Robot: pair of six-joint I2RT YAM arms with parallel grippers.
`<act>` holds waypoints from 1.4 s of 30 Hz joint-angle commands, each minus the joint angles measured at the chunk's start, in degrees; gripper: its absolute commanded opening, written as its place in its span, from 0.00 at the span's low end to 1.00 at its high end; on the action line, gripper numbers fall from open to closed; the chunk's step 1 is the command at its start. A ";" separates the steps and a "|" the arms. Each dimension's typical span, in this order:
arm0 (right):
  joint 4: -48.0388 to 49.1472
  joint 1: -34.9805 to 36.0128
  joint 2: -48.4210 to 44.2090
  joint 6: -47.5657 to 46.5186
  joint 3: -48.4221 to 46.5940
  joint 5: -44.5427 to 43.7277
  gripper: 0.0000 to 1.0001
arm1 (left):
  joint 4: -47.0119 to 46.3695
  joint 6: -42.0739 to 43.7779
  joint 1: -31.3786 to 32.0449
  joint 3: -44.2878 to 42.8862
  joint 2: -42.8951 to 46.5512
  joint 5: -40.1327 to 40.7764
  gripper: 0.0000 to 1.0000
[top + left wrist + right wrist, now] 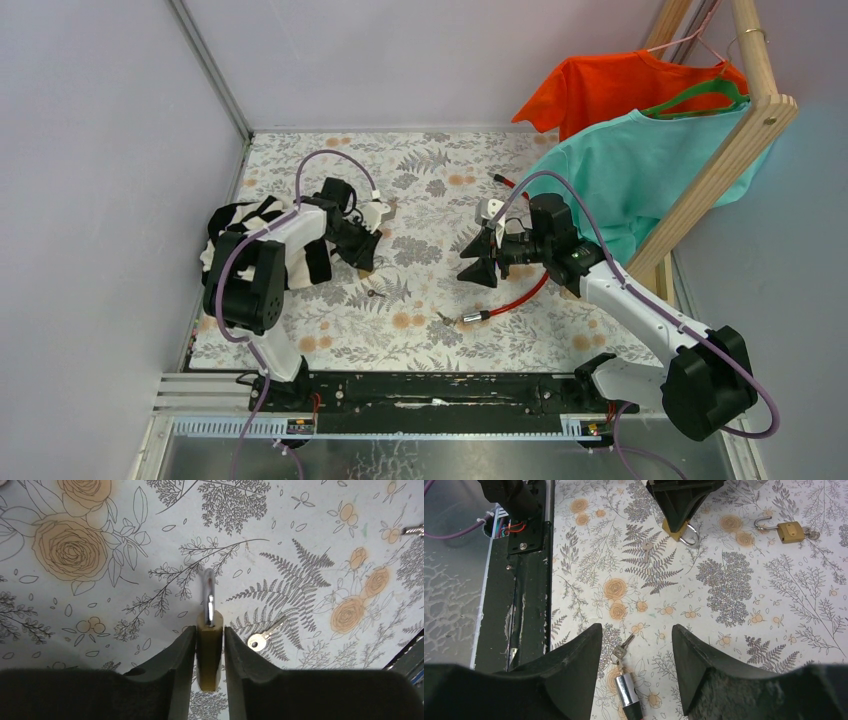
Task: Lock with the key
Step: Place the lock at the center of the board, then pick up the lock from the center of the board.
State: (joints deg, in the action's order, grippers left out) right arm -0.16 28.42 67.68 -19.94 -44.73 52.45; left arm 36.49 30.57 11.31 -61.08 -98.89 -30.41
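One brass padlock [209,665] sits between the left hand's opening fingers, shackle toward 12 o'clock; in the left wrist view a loose key [265,635] lies on the surface [300,520] at its 3 o'clock; the right hand [635,630] hangs released

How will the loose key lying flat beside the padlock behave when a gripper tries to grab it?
The key looks like thin, stiff metal lying flat on the cloth, so it is probably hard to get under and may slide when nudged. Being small, it is likely light and could twist in a pinch.
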 commanded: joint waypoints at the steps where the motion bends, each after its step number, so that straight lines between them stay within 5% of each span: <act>1: 0.12 0.03 -0.79 -1.42 -1.88 -0.44 0.60 | 0.88 1.10 -0.74 -2.42 -0.17 -0.16 0.38; 6: -0.10 -0.01 -0.88 -1.67 -1.94 -0.78 0.60 | 0.92 1.64 -1.01 -2.44 0.18 0.50 0.56; 15: -0.36 -0.03 -1.06 -2.10 -2.02 -1.58 0.60 | -4.29 -0.98 -1.05 -4.16 2.77 4.49 0.73; 25: -0.88 0.00 -0.90 -2.73 -2.11 -2.16 0.60 | -14.52 -11.88 -0.87 -9.40 -3.37 7.94 0.65; 42: -2.44 0.05 0.08 -4.13 -2.61 -2.87 0.59 | -13.12 -15.32 1.96 -24.99 -21.20 12.64 0.53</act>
State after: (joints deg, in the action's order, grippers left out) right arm -2.66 28.42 67.68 -22.94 -44.82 50.02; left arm 25.15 16.69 11.90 -83.94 -118.30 -21.47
